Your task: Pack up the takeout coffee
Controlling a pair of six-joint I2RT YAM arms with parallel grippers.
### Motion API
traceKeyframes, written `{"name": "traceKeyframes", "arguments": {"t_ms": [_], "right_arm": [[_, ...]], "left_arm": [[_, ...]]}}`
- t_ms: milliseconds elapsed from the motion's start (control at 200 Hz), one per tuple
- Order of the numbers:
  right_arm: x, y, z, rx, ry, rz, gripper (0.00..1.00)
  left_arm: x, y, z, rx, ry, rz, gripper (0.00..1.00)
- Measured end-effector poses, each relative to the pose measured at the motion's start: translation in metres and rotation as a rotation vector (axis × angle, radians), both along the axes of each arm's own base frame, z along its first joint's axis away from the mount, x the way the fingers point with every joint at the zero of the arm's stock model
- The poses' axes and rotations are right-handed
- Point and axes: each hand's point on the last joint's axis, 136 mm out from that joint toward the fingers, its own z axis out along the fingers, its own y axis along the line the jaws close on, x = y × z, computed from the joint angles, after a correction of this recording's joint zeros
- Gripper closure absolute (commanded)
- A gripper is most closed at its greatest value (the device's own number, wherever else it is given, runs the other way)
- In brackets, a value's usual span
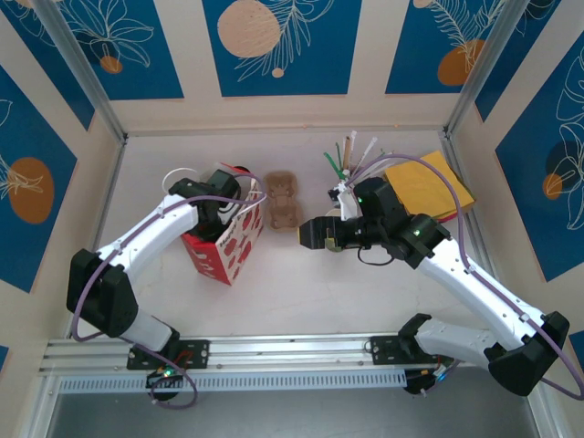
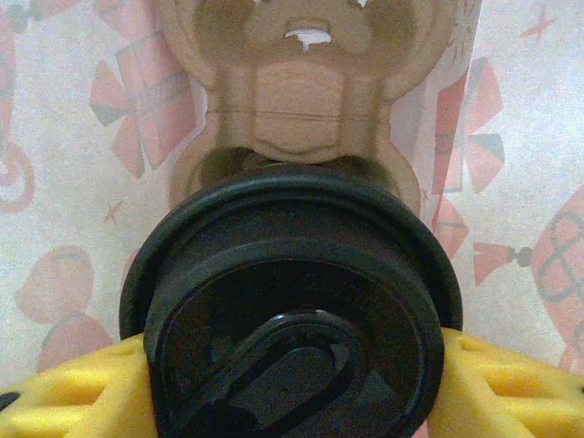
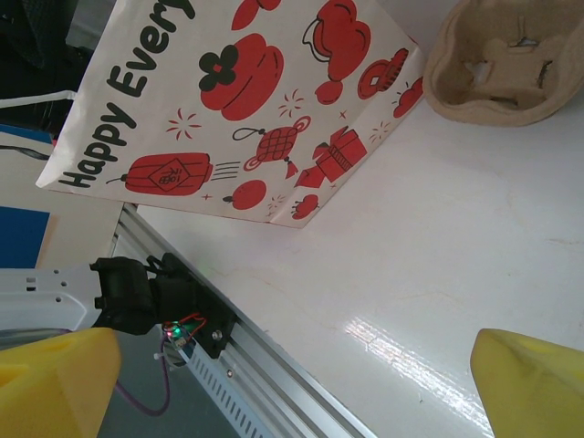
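Observation:
The takeout coffee (image 2: 292, 319) shows from above as a round black lid with a sip flap, and the lid hides the cup body. My left gripper (image 2: 292, 388) is shut on it, with one yellow finger (image 2: 73, 392) on each side. It hangs inside the red-and-white gift bag (image 1: 224, 248), just above a brown pulp cup carrier (image 2: 297, 100) lying on the bag's floor. From above, the left gripper (image 1: 222, 199) reaches down into the bag's mouth. My right gripper (image 1: 308, 233) stands open over bare table with nothing between its fingers (image 3: 534, 383).
A second pulp carrier (image 1: 283, 205) lies on the table just right of the bag (image 3: 265, 100). Straws and stirrers (image 1: 351, 151) and a yellow envelope (image 1: 429, 187) sit at the back right. The metal rail (image 3: 274, 365) runs along the near edge.

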Motion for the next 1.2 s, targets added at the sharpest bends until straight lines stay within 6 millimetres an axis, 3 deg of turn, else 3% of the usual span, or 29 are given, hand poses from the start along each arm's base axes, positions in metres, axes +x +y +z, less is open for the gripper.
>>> {"name": "traceKeyframes", "arguments": {"t_ms": [1200], "right_arm": [[0.0001,0.0001,0.0018,0.003,-0.003,0.0,0.01]], "left_arm": [[0.0007,0.0002,-0.005,0.0,-0.003,0.001,0.42]]}}
